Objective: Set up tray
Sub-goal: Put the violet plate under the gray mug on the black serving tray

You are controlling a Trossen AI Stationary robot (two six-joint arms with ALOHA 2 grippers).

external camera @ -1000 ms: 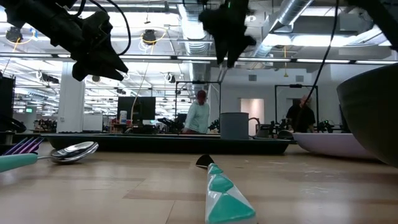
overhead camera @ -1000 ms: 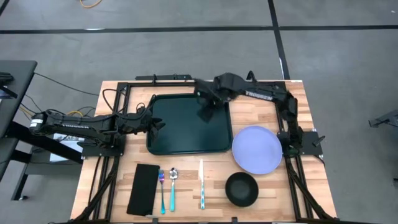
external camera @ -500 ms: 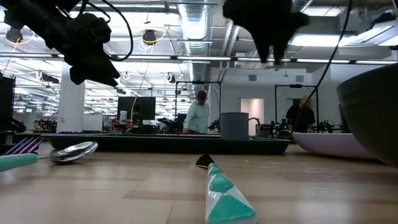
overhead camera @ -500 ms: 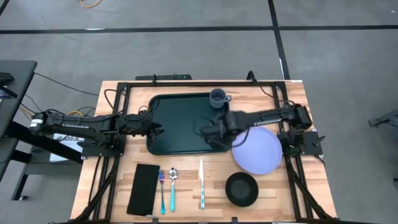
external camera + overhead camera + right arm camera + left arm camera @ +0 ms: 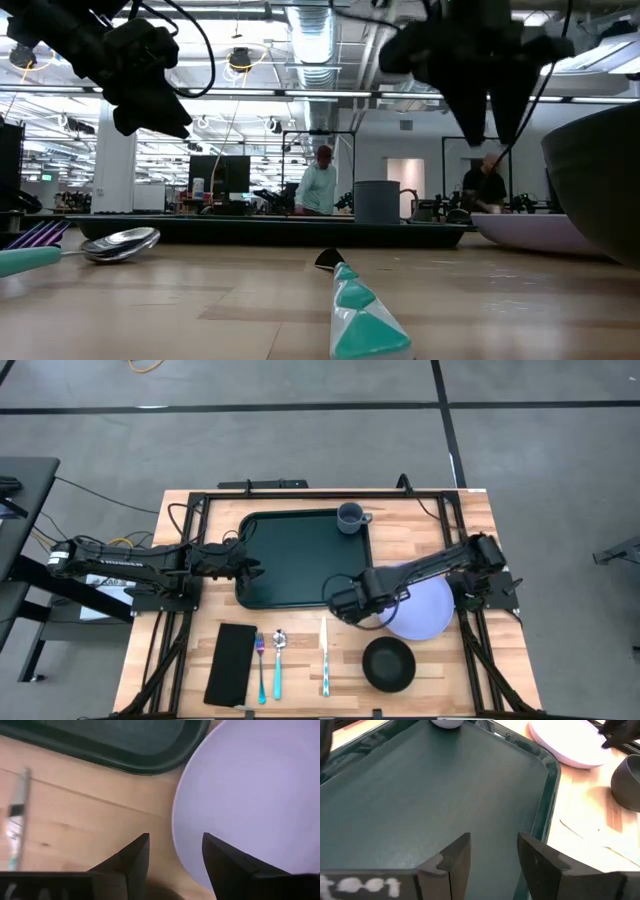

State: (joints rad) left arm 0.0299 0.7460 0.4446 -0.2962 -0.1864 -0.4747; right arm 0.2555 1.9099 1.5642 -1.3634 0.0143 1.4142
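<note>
My right gripper sits just below the middle of the overhead frame, hovering at the lower right corner of the tray. Through its wrist camera I see its two fingers spread apart with nothing between them, and the near edge of the lavender plate lies under the gap, the plate's rim just beside the tray's rounded corner. A knife lies on the wood on the far side of that picture.

From above, the plate is right of the gripper, partly under my right arm. Below it, toward the lower right, stands the dark bowl. The knife lies upright in the frame below the gripper, then to its left the spoon, the fork and the flat black napkin, all in a row along the bottom of the table.

The tray is dark green, lying flat in the centre of the table, with a grey mug standing in its upper right corner.

My left gripper waits at the tray's left edge, mid-left of the frame; its fingers are parted and empty over the tray floor.
</note>
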